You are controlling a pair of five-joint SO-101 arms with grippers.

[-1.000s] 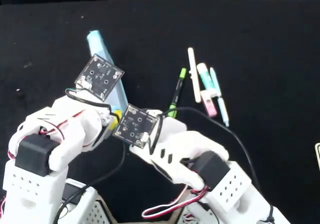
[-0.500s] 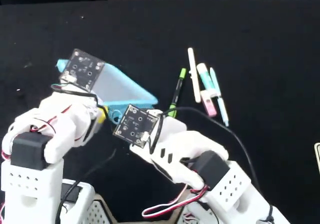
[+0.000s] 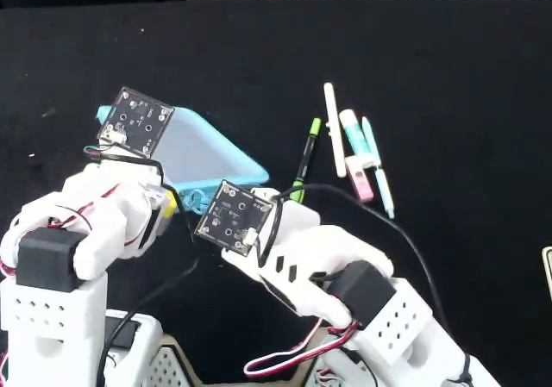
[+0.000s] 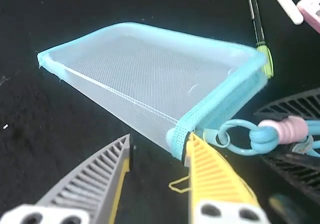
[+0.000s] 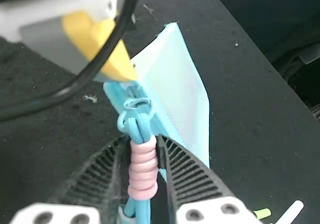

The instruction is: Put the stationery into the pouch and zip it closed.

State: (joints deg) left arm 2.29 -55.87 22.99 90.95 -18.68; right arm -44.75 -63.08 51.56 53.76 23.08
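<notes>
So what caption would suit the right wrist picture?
Right jaws grip the pink-beaded blue zip cord of a light-blue mesh pouch on a black table.

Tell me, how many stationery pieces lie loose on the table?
5, clustered beside the pouch: a green-and-black pen, a white stick, a teal marker, a pink piece and a light blue pen. Overlaps may hide more.

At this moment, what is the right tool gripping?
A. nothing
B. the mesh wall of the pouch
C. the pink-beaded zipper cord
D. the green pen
C: the right wrist view shows the right tool with its fingers closed on either side of the pink-beaded zipper cord, which hangs from the end of the pouch.
</notes>
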